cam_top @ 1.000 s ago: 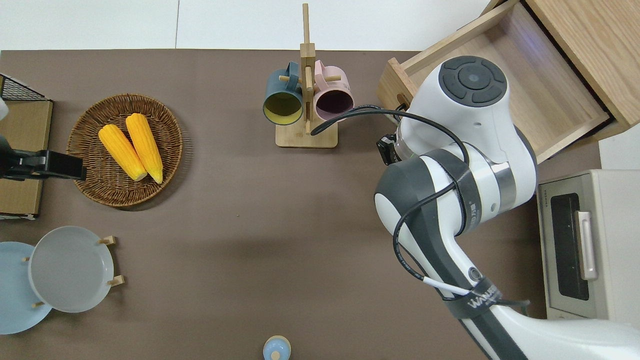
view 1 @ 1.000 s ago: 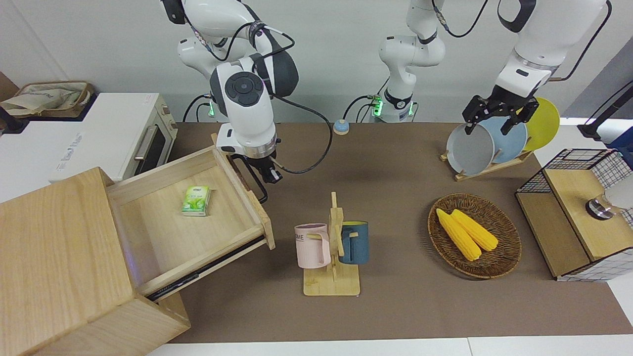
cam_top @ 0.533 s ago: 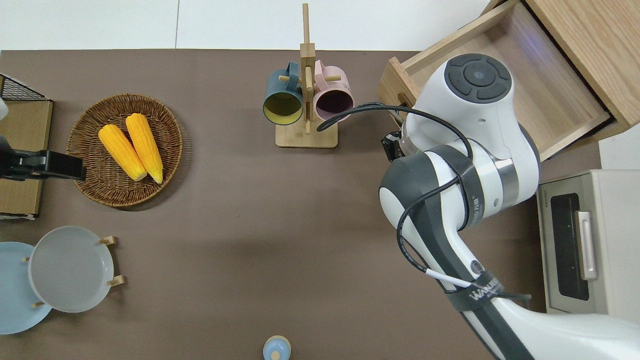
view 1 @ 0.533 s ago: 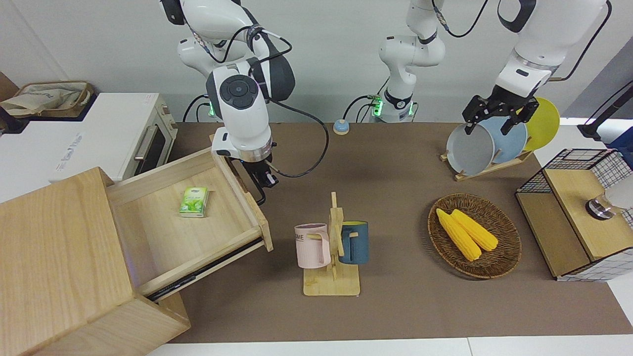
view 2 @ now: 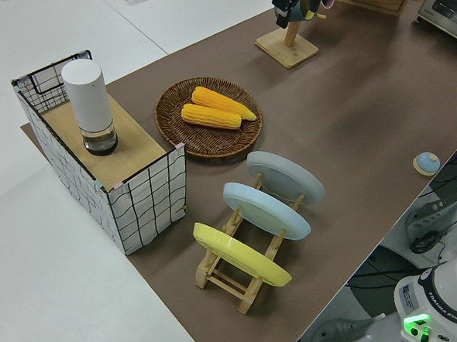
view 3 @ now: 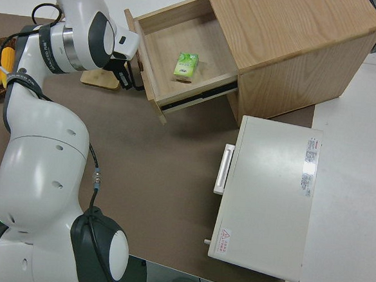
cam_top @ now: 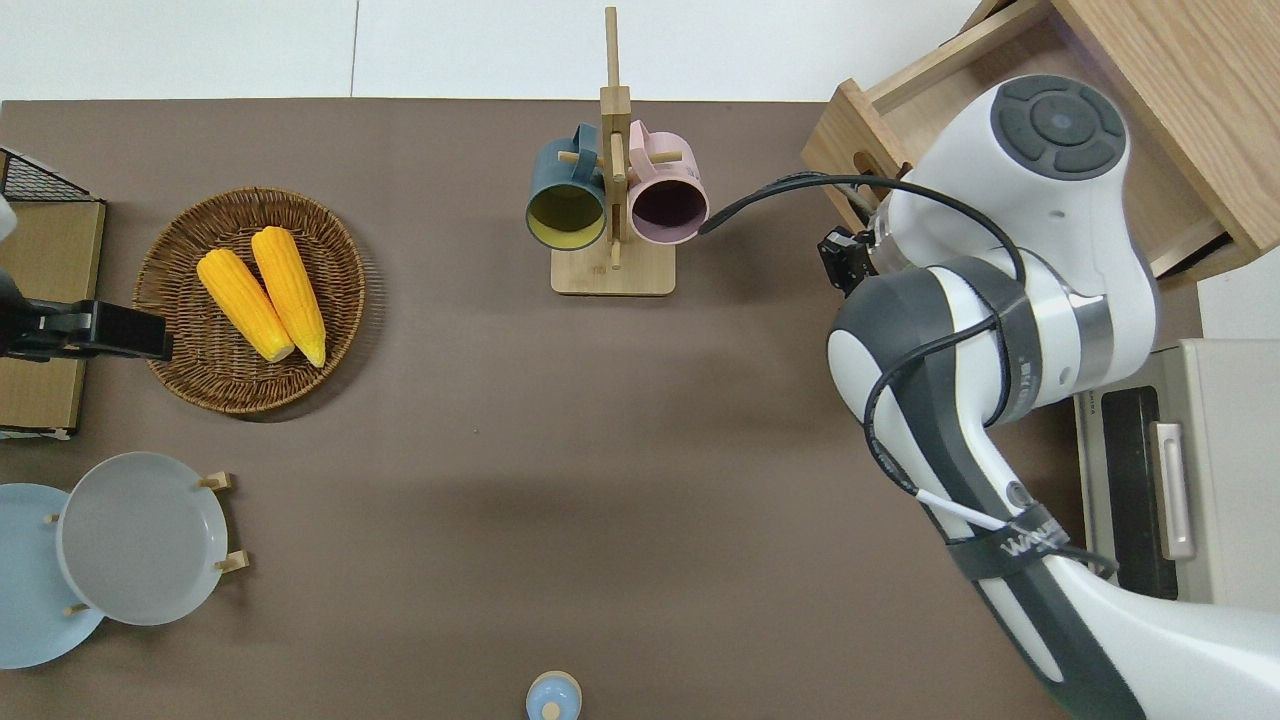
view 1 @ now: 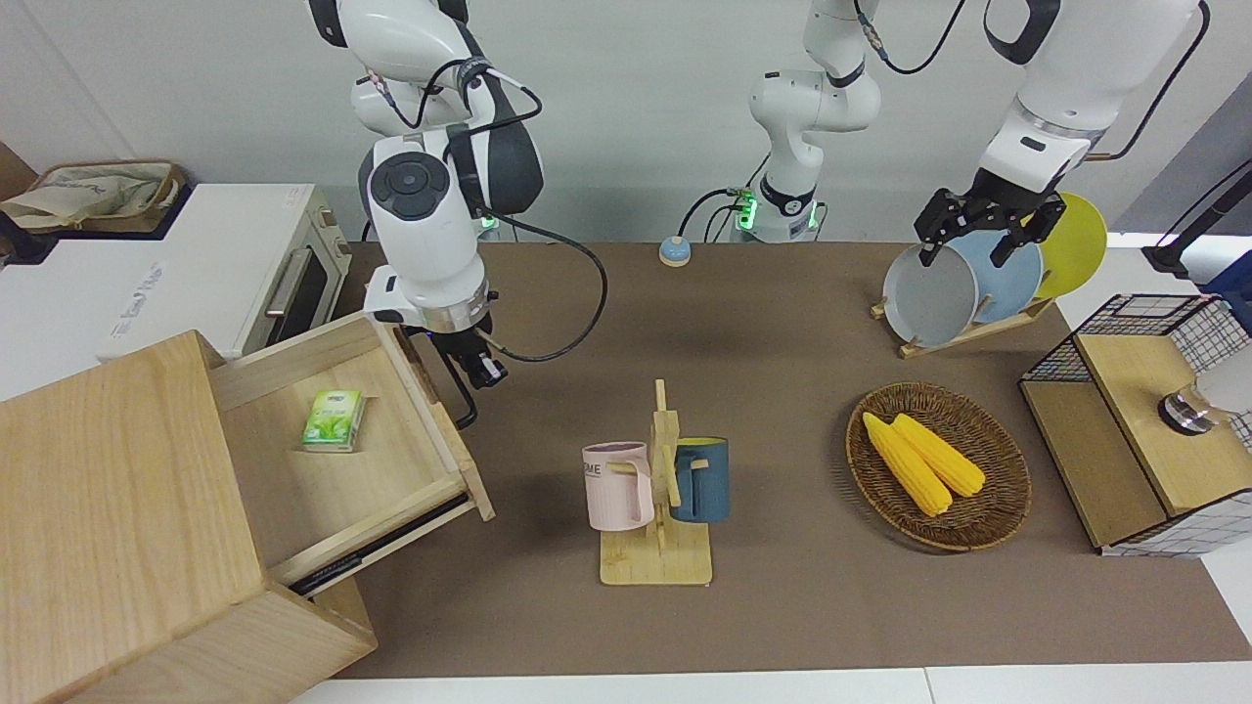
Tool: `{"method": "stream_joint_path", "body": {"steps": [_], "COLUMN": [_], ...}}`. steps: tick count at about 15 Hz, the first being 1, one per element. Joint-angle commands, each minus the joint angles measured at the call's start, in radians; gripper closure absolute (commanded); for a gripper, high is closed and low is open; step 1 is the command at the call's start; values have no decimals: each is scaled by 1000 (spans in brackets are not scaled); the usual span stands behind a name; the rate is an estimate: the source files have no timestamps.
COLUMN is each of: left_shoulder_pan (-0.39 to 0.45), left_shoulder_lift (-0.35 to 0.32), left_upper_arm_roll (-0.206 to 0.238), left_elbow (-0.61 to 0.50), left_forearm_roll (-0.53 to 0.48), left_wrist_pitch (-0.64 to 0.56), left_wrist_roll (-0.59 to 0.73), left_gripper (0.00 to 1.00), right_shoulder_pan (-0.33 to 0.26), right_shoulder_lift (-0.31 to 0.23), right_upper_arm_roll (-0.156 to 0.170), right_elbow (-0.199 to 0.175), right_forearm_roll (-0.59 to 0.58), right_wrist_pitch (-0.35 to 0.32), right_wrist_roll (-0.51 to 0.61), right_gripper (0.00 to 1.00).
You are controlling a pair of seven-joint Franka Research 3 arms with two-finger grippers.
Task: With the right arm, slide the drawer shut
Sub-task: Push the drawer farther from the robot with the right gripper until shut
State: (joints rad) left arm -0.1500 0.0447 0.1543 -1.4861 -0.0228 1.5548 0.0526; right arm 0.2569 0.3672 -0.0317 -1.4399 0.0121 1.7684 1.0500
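Right claw [view 1: 473, 370] sits at the black handle [view 1: 462, 401] of the half-open drawer [view 1: 391, 460]; its finger state I cannot tell. I push straight along the rails toward the cabinet [view 1: 108, 508], slowly.

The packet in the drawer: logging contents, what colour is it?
Green and white packet, lying in the open drawer; clearest in the front view.

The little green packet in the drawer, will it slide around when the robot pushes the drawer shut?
Probably a bit. The green packet lies loose and flat on the drawer floor, touching no wall, so a jolt could shift it. It looks small and light, and lying flat it should not tip.
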Motion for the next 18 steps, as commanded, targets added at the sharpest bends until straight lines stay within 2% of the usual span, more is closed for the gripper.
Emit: {"method": "stream_joint_path", "body": {"steps": [1, 5, 8, 18], "left_shoulder_pan": [-17, -17, -17, -17], "left_shoulder_lift": [12, 12, 12, 12], "left_upper_arm_roll": [16, 16, 16, 16], "left_elbow": [20, 20, 20, 20], "left_forearm_roll": [14, 15, 14, 15], "left_wrist_pitch": [1, 1, 1, 1], "left_wrist_roll": [6, 6, 6, 6], "left_gripper": [2, 5, 2, 5], "right_shoulder_pan": [-16, -39, -42, -145], "right_shoulder_lift": [6, 6, 6, 6], "right_upper_arm_roll": [-42, -77, -100, -99], "right_elbow": [13, 13, 13, 15], "right_forearm_roll": [-4, 60, 60, 69], "right_wrist_pitch": [23, 65, 71, 72], "right_wrist_roll": [-90, -102, -125, -269], "right_gripper": [1000, 1000, 1000, 1000]}}
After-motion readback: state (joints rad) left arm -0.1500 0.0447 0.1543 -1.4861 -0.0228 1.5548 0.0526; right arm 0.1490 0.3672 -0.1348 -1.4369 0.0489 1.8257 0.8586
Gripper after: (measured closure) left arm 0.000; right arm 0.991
